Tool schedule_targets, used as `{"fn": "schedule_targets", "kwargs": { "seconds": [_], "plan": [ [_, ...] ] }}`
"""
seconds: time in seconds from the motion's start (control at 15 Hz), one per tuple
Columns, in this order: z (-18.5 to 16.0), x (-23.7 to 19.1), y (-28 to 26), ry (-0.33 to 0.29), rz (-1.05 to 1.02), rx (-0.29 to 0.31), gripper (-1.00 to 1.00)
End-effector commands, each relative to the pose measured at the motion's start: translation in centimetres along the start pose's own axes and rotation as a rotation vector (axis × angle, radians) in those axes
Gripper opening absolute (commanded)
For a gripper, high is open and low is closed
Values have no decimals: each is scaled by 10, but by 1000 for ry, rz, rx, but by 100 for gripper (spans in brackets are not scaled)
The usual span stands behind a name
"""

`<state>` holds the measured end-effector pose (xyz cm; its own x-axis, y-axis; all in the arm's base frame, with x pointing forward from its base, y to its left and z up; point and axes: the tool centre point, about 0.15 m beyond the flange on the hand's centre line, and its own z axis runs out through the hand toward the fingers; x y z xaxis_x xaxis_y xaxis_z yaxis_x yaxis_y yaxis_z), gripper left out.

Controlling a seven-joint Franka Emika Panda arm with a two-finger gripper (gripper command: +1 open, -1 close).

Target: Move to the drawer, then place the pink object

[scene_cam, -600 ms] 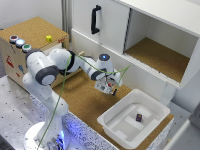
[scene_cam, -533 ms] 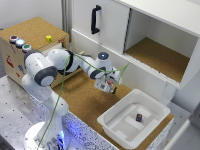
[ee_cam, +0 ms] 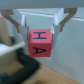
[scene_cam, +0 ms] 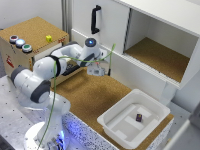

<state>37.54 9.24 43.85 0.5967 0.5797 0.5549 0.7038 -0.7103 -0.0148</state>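
My gripper (scene_cam: 96, 70) is shut on a pink cube (ee_cam: 40, 42) with dark letters on its faces; the wrist view shows both fingers (ee_cam: 21, 24) clamped on its sides. In the exterior view the cube is mostly hidden by the hand. The gripper hangs just off the front of the open light-wood drawer (scene_cam: 64, 50), beside its black bar handle (scene_cam: 70, 71). The drawer belongs to the cork-topped wooden box (scene_cam: 31, 31) at the exterior view's left. My arm hides most of the drawer's inside. A blurred dark bar (ee_cam: 27, 70) shows below the cube in the wrist view.
A white tub (scene_cam: 150, 107) holding a small dark object (scene_cam: 139, 117) stands at the exterior view's lower right. A white cabinet door with a vertical black handle (scene_cam: 95, 20) and an open compartment (scene_cam: 160, 57) are behind. Buttons (scene_cam: 20, 43) and a yellow piece (scene_cam: 48, 38) sit on the box.
The gripper, still holding the pink cube, has moved toward the exterior view's left and slightly back, closer to the drawer front.
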Motion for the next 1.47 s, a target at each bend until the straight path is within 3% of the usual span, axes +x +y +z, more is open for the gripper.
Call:
{"fn": "schedule_targets", "kwargs": {
  "seconds": [0.0, 0.07, 0.13, 0.2, 0.6, 0.67, 0.73, 1.0, 1.2, 1.4],
  "plan": [
    [13, 32, -60, -30, -147, 352, -100],
    [21, 37, -69, -37, -189, 342, -100],
    [31, 41, -73, -55, -212, 404, -100],
    [40, 47, -78, -78, -239, 420, -100],
    [84, 114, -114, -107, -529, 347, -100],
    [91, 116, -122, -123, -585, 341, -100],
    [107, 109, -137, -189, -688, 327, -100],
    [143, 62, -166, -288, -897, 262, -100],
    [163, 58, -174, -277, -893, 222, -100],
    [175, 67, -178, -289, -864, 223, -100]
  ]
}}
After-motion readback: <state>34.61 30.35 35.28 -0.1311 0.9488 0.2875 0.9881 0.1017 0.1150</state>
